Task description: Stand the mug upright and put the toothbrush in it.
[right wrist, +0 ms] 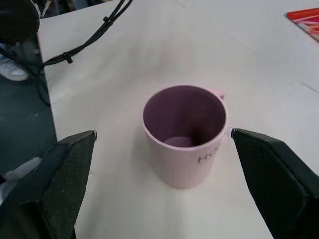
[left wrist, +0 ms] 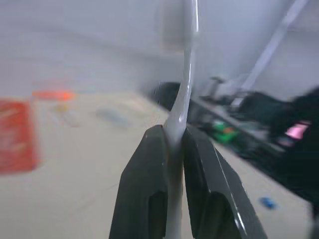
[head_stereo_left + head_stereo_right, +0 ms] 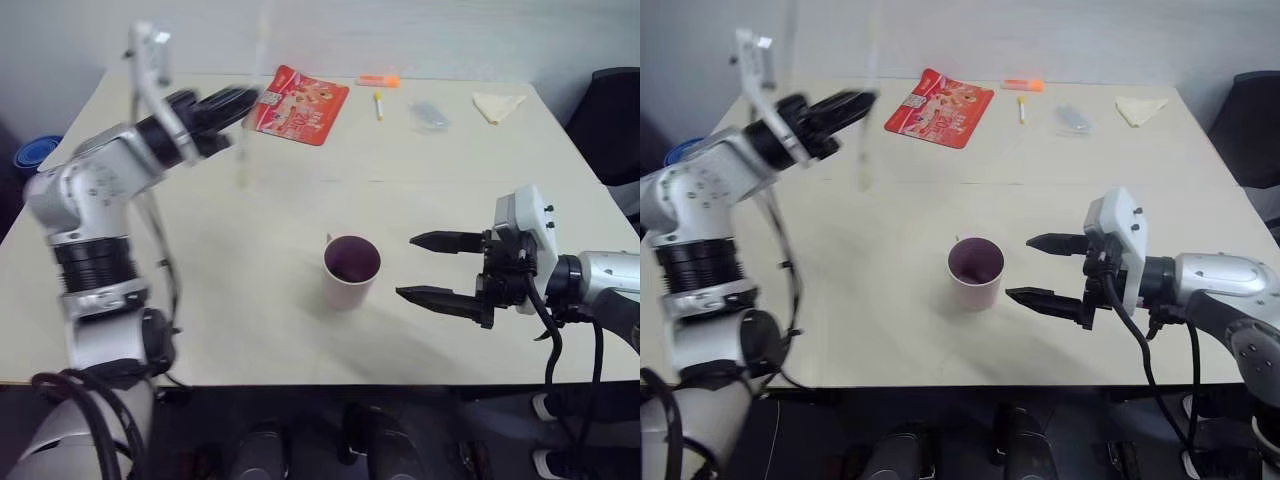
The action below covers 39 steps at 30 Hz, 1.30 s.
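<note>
While the mug (image 3: 351,271) stands upright on the table (image 3: 250,300), just ahead of the right gripper (image 3: 432,267), that gripper's two black fingers stand wide apart and level with it, touching nothing; bare tabletop lies between fingertips and mug. One mug, pale pink, cylindrical, with a dark purple inside and faint lettering on its wall. One toothbrush (image 2: 183,94) is clamped between the fingers of the left gripper (image 3: 232,103), which is raised above the far left of the table, well apart from the mug; the slim white neck rises past the fingertips and the rest hangs below them, blurred. Beyond the left gripper lies one flat red packet (image 3: 297,103) with printed pictures. Farther along the far edge, well away from both grippers, are one small orange marker (image 3: 378,81), one short yellow-and-white stick (image 3: 379,104), one clear crumpled wrapper (image 3: 428,115) and one folded pale cloth (image 3: 497,105).
</note>
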{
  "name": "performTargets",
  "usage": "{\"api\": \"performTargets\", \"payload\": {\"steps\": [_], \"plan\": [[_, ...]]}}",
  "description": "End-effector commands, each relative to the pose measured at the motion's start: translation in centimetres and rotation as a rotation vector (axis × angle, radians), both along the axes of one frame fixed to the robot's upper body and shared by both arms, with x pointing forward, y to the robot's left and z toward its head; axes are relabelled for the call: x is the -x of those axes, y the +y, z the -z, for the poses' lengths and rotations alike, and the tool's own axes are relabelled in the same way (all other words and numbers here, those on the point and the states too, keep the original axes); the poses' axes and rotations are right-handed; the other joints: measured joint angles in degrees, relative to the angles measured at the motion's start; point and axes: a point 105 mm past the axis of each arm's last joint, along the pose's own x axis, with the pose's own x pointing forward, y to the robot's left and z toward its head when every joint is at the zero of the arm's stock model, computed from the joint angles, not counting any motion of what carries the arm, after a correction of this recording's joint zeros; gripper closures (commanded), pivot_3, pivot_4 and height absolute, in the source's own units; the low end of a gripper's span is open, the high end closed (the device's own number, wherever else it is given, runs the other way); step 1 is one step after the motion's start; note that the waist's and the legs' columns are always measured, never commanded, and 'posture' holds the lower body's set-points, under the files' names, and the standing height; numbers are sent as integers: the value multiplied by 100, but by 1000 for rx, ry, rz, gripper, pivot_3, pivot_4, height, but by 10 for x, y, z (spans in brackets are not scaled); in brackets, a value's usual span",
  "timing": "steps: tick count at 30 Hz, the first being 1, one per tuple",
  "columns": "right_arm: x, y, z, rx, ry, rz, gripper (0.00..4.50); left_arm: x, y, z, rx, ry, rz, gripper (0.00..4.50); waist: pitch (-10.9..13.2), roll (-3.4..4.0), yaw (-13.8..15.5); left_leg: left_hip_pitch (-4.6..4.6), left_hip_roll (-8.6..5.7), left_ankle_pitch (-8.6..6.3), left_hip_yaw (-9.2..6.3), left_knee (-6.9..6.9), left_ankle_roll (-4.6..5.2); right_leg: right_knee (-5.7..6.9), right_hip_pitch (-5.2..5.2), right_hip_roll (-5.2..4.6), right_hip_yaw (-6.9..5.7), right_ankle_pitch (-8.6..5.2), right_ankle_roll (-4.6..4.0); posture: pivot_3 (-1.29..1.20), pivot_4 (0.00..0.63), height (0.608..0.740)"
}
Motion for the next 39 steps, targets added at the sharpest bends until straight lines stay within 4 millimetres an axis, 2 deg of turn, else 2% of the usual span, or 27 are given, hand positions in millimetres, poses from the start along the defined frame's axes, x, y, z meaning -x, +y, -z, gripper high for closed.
{"api": "performTargets", "payload": {"steps": [1, 3, 6, 13, 18, 20, 24, 28, 30, 33, 36, 39], "plan": [[8, -1, -10, 3, -52, 28, 0, 21, -33, -2, -31, -104, 114, 4330, 0, 0, -36, 21, 0, 2, 6, -6, -3, 4, 6, 3, 8, 0, 0, 0, 150, 740], [9, -4, -9, 7, -54, 50, 0, 23, -52, 14, -76, -122, 149, 4330, -1, 3, -49, 45, 3, 6, 10, -18, -11, 3, 17, 12, 25, -2, -4, 0, 150, 740], [10, -7, -10, 10, -60, 83, 0, 24, -61, 33, -107, -113, 175, 4330, -1, 3, -44, 49, 5, 8, 11, -19, -15, -6, 17, 17, 73, -5, -11, 0, 150, 740], [9, -10, -11, 8, -67, 114, 0, 34, -71, 65, -117, -60, 218, 4330, -1, 3, 24, 40, 12, 5, 6, -17, -7, -19, 14, 15, 77, -5, -9, 0, 150, 740], [8, -9, -11, 4, -64, 111, 0, 36, -71, 77, -95, -28, 200, 4330, -1, 2, 37, 33, 15, 6, 1, -13, 5, -29, 16, 11, 77, 1, 0, 0, 150, 740], [7, -8, -12, 0, -63, 107, 0, 42, -70, 82, -90, -18, 223, 3610, -1, 3, 34, 33, 14, 6, 1, -13, 7, -30, 17, 12, 77, 1, 0, 0, 150, 740], [6, -7, -13, -5, -58, 95, 0, 48, -63, 85, -64, 4, 232, 2520, -1, 3, 31, 32, 17, 5, 0, -14, 7, -31, 17, 12, 76, 1, 0, 0, 150, 740], [4, -5, -12, -9, -47, 73, 0, 50, -42, 81, -26, 26, 185, 1339, -1, 3, 22, 32, 19, 5, -1, -14, 8, -31, 17, 12, 77, 1, 0, 0, 150, 740], [2, -6, -11, -12, -43, 70, 0, 51, -27, 79, -34, 26, 146, 968, -1, 3, 13, 32, 19, 5, -1, -15, 8, -31, 16, 14, 77, 1, 0, 0, 150, 740], [-2, -6, -11, -29, -32, 60, 0, 48, -6, 75, -43, 28, 71, 119, -1, 3, 15, 33, 21, 5, 0, -14, 7, -30, 17, 13, 77, 1, 0, 0, 150, 740], [-7, -3, -8, -26, -27, 48, 0, 46, 7, 68, -68, 13, 20, 53, -1, 3, 27, 33, 20, 5, -1, -14, 8, -31, 17, 13, 77, 1, 0, 0, 150, 740], [-19, -8, -1, 17, -21, 106, 0, 56, 13, 62, -126, -16, 47, 53, -1, 2, 31, 31, 16, 5, -2, -14, 9, -32, 18, 10, 76, 1, 1, 0, 150, 740]]}}
